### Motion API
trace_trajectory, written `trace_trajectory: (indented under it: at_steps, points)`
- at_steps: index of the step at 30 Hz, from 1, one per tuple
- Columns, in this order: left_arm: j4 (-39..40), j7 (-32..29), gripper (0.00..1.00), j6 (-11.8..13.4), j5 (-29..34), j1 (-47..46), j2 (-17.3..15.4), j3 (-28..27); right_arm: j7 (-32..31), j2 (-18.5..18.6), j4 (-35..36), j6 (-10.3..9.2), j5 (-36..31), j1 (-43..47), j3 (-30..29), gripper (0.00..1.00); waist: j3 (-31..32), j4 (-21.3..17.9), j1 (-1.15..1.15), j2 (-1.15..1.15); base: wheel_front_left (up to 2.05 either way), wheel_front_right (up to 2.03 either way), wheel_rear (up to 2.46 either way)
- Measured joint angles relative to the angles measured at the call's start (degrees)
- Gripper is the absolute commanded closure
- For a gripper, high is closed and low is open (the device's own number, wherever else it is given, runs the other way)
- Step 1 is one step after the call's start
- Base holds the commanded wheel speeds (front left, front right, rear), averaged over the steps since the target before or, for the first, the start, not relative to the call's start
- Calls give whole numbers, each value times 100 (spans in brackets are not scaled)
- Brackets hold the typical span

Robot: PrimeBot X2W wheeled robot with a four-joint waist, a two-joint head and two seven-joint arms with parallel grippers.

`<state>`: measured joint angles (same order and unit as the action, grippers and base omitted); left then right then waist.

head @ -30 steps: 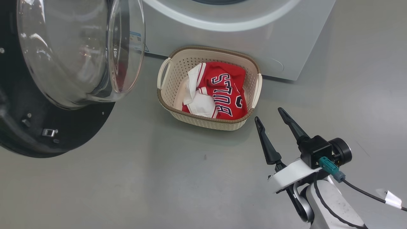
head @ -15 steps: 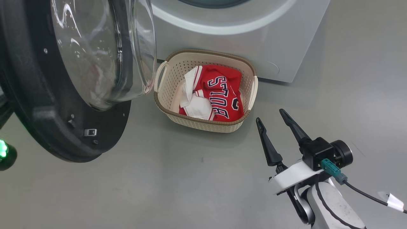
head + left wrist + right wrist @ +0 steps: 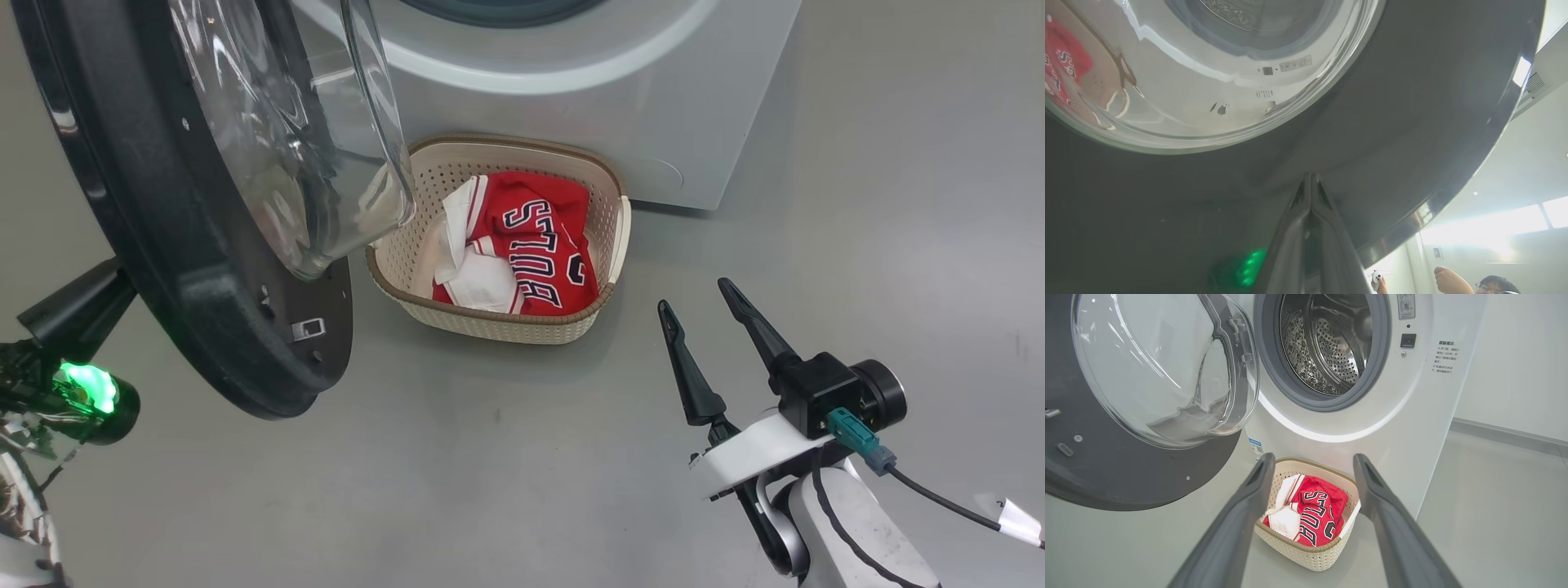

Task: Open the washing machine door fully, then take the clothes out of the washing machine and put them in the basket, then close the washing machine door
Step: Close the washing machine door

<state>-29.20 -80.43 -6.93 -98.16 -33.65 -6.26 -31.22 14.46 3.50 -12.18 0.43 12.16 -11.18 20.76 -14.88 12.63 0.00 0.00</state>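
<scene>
Clothes [image 3: 531, 245] lie red-white in basket [image 3: 490, 324]; left end effector [image 3: 1311, 178] closed, right end effector [image 3: 695, 295] spread.

Upper left of frame: washing machine door [image 3: 196, 286] stands swung out, black rim towards camera, glass bowl bulging right. Top centre: white front of washing machine [image 3: 571, 106]. Centre: basket [image 3: 490, 322] on grey floor [image 3: 490, 457] near the machine, clothes [image 3: 522, 245] inside, red jersey beside white piece. Lower right: right gripper [image 3: 692, 295], fingers spread over floor. Lower left: green light [image 3: 86, 385] glows
</scene>
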Motion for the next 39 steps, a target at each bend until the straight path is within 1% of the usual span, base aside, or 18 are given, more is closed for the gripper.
trace_trajectory:
  at_steps: [8,10,16,21,28,32,35,39]
  points:
    - [213,23,100,-1,-25,138,368,64,0,-2,52,-1,1,66,-4,0,4,-197,0,0,0,0,0]
    - [261,35,100,-1,-26,144,417,118,0,-2,74,-1,1,75,-4,0,-8,-244,0,0,0,0,0]
    - [357,186,100,-1,-70,166,465,169,0,-5,137,-10,3,76,0,0,-68,-423,0,0,0,0,0]
    - [416,296,100,-1,-76,168,488,248,0,-7,226,-18,167,76,49,0,-113,-588,0,0,0,0,0]
    - [475,547,100,-1,-74,173,500,342,0,-9,319,-112,256,76,115,0,-165,-879,0,0,0,0,0]
    - [506,722,100,-1,-62,193,501,387,0,-10,379,-122,298,78,138,0,-183,-1068,0,0,0,0,0]
    - [512,856,100,-1,-40,196,501,420,0,-12,435,-207,347,87,142,0,-198,-1215,0,0,0,0,0]
    - [530,962,100,-1,-4,196,499,508,0,-12,476,-213,353,111,147,0,-220,-1355,0,0,0,0,0]
